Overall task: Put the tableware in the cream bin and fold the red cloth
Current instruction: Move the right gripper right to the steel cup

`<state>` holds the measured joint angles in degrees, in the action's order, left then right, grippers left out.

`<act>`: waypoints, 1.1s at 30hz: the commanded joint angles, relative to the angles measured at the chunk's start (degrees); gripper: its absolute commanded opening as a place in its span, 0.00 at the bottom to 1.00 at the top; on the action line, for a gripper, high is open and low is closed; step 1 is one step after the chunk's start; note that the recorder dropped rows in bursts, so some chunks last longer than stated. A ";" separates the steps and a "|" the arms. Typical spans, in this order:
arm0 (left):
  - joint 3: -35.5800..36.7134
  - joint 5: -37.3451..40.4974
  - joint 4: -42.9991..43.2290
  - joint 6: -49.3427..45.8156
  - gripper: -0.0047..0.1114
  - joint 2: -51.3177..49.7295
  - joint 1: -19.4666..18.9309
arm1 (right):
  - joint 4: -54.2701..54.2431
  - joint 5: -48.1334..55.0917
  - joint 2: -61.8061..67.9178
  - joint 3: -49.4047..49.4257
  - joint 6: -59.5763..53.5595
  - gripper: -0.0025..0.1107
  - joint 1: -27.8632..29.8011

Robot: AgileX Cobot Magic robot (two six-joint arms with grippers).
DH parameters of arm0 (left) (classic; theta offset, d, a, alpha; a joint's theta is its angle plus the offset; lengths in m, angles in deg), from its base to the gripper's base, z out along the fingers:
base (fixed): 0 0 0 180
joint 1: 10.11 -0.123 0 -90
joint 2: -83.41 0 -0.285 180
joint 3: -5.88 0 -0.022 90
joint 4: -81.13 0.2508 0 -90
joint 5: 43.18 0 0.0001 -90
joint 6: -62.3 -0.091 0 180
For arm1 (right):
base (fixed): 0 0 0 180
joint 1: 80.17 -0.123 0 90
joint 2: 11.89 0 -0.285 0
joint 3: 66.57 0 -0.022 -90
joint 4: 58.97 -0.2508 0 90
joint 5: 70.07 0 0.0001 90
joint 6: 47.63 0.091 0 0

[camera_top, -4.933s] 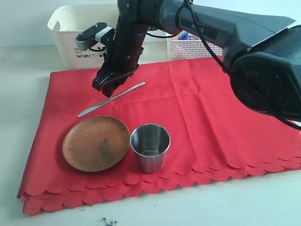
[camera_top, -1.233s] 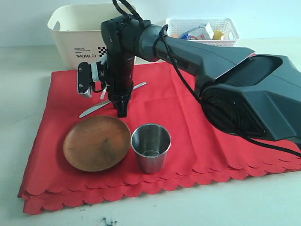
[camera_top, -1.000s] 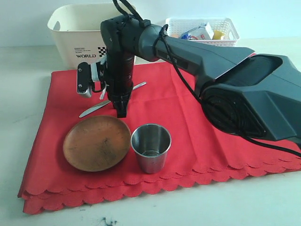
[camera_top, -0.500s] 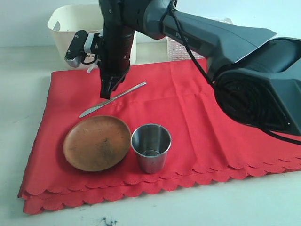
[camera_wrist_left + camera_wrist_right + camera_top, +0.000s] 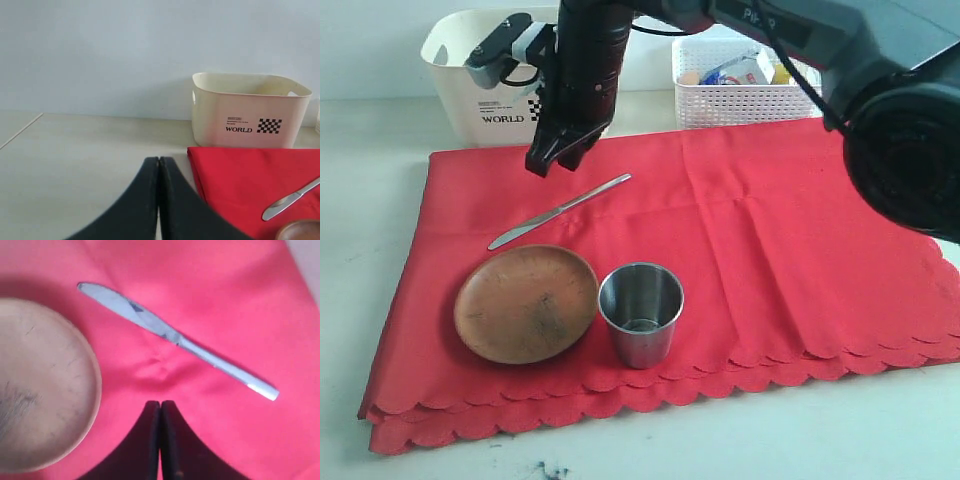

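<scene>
Hanging above the cloth (image 5: 770,250), the right fingers (image 5: 546,156) were pressed together and held nothing. They were near the knife (image 5: 558,210) but did not touch it. The left fingers (image 5: 145,200) were together too, with nothing in them, out over the bare surface (image 5: 380,180) near a corner of the cloth. I think the job had hardly begun. The knife lay flat on the cloth. The plate (image 5: 525,303) sat in front of it, and the cup (image 5: 640,315) stood upright, just beside the plate. All three needed to go in the bin (image 5: 460,90), which stood behind the far edge of the cloth. I could see only a little way into the bin, and nothing showed in there. No spoon, chopsticks or bowl showed anywhere, so I could not tell about those. The cloth lay spread out flat with a few soft creases. Its wavy front edge showed two layers. It could not be folded up until the things were off it, so that part was left as well. The surface was pale and smooth, with a few small dark marks near the front. A white basket (image 5: 740,105) with food packs sat beside the bin. Behind it all was a plain, light wall (image 5: 100,50).
</scene>
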<state>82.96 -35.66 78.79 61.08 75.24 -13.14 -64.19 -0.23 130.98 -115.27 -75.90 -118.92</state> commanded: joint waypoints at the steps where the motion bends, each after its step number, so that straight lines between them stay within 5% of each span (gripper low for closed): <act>1: 0.13 -0.18 0.02 -0.04 0.06 0.38 0.29 | -0.32 0.12 -5.67 9.59 2.10 0.02 0.20; 18: 0.13 -0.18 0.02 -0.04 0.06 0.38 0.29 | -6.21 -13.95 -30.32 46.27 11.56 0.04 0.09; 23: 0.13 -0.18 0.02 -0.04 0.06 0.38 0.29 | -6.11 -17.65 -27.61 48.86 16.11 0.20 0.09; 30: 0.13 -0.18 0.02 -0.04 0.06 0.38 0.29 | -3.30 -19.36 -23.92 48.98 16.11 0.59 0.09; 33: 0.13 -0.18 0.02 -0.04 0.06 0.38 0.29 | -3.37 -19.24 -23.65 48.98 15.20 0.65 0.09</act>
<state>82.96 -35.66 78.79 61.08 75.24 -13.14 -68.23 -18.75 107.06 -66.25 -59.93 -118.92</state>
